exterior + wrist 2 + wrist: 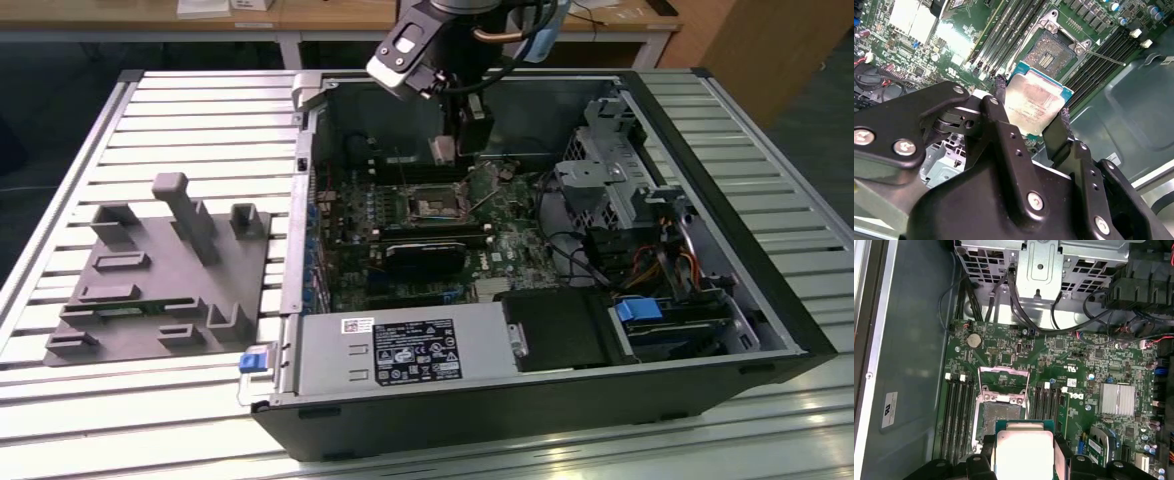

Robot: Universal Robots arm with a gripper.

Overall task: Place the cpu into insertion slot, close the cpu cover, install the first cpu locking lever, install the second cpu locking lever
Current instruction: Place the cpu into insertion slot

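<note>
Your end effector [1032, 104] pinches the chip [1040, 95] by two opposite edges near the open socket [1055, 52]; it looks light, stiff and fragile, so touch edges only.

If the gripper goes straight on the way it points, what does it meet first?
Probably the open insertion slot or its rim: the gripper, shut on the cpu, points at the board there. Depth is unclear.

Silver-grey cpu [1035, 102], green circuit board [1074, 360]
</note>
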